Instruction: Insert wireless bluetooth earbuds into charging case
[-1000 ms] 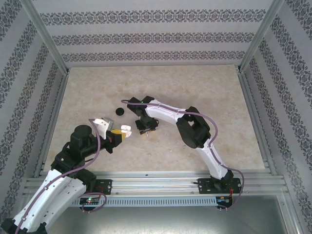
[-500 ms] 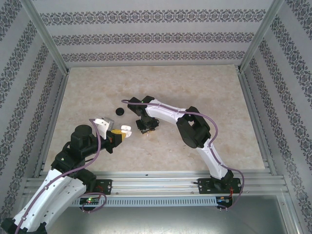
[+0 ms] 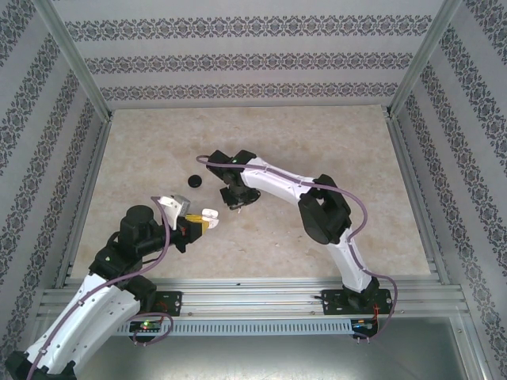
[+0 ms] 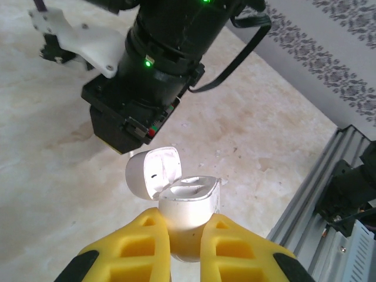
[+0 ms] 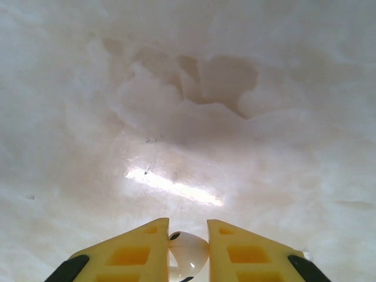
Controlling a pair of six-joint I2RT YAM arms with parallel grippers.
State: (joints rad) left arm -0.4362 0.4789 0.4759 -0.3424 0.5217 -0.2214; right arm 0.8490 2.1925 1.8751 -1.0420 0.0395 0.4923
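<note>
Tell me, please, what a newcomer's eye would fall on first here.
The white case, lid open, sits pinched in the left gripper over the near left of the table. Just beyond it the right gripper holds a white earbud; a black puck lies farther back.

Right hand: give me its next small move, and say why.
Probably carry the right hand toward the left hand and stop above the charging case. The right hand grips a white earbud; the left holds the case with its lid open.
</note>
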